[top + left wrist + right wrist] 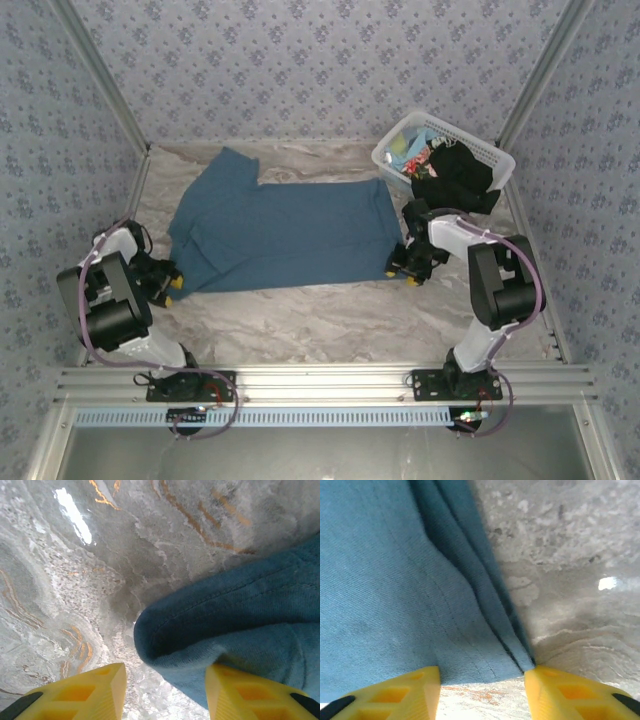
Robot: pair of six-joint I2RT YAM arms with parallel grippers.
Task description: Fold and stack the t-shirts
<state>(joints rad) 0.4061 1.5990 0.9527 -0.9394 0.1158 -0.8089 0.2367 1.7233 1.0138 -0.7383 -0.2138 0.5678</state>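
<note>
1. Left pincer [170, 281], fingers spread, sits low at the near left corner of the blue t-shirt [280, 235], its rolled edge between the yellow fingers [95, 690].
2. Right pincer [408, 268], also spread, straddles the shirt's near right hem corner.
3. That shirt lies flat across the marble worktop [320, 320].
4. Beyond it, a black t-shirt [455, 175] drapes over the white basket [392, 152].

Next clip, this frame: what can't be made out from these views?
- Top view: how many shirts lie in the basket; the black t-shirt covers them, and they are small.
- Top view: the blue t-shirt's near-left corner, behind the left arm.
- Left wrist view: whether the left gripper touches cloth; the fold overlaps one finger.
</note>
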